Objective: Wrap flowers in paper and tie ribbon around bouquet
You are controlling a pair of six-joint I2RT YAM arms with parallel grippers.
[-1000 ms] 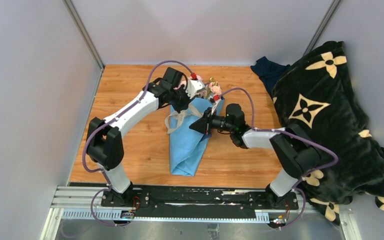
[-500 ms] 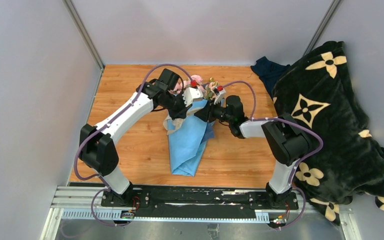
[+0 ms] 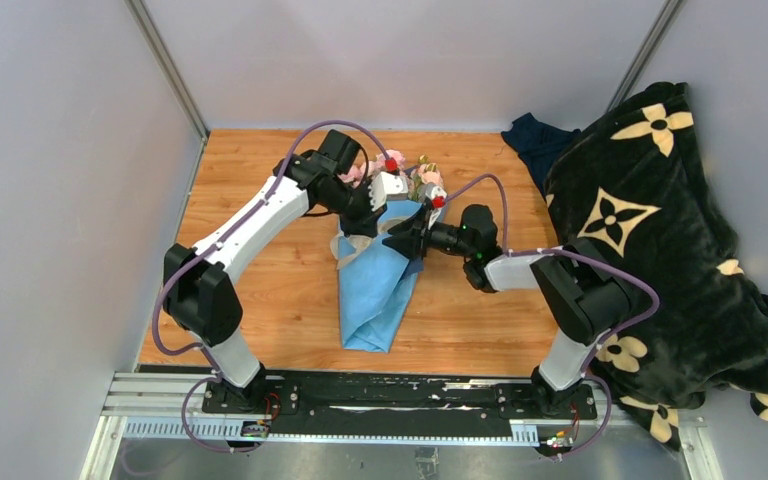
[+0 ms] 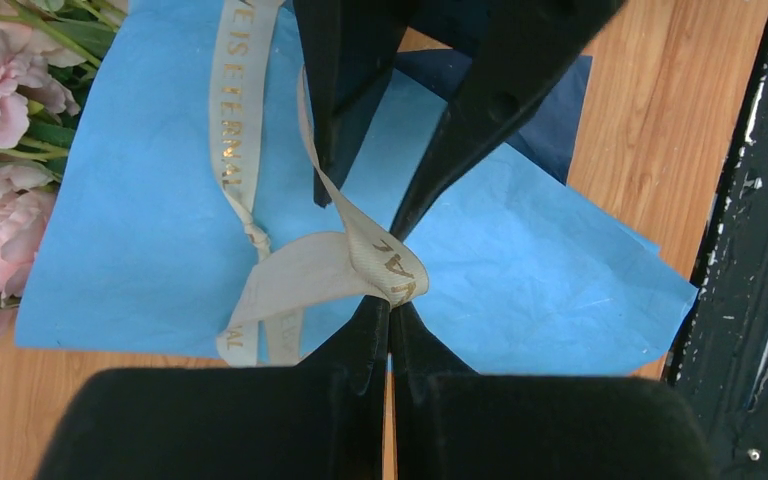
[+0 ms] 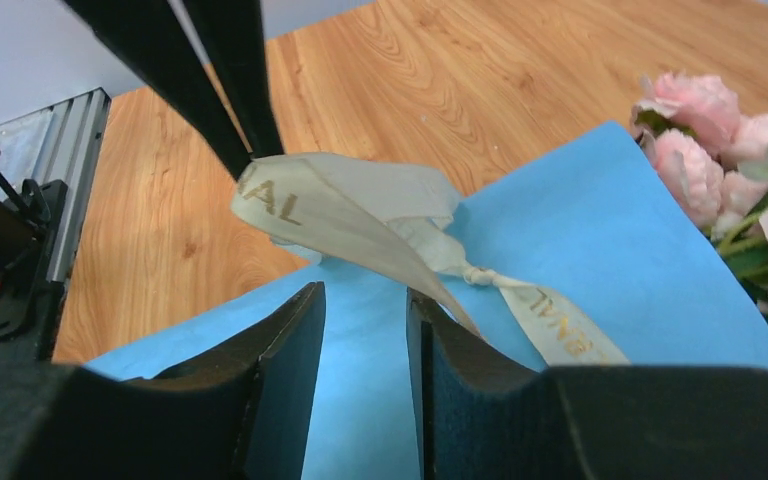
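I see the bouquet [image 3: 375, 290] lying flat mid-surface [image 3: 250, 170], a light blue paper cone. Its long axis runs near-to-far, with the pink flowers [image 3: 426, 180] pointing away. The left end effector [image 4: 390, 308] pinches the knotted cream ribbon [image 4: 310, 270]. The right end effector [image 5: 365, 300] has its jaws parted.

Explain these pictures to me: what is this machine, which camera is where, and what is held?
A robot left arm and right arm are bolted at a wooden table's near edge. One picture looks down from above; the others come from a camera on each wrist, so the black prongs are that arm's own fingers. On the table lie pink flowers in light blue paper, a cream ribbon knotted over it. The left gripper is shut on a ribbon loop; the right gripper is open beside it, holding nothing.
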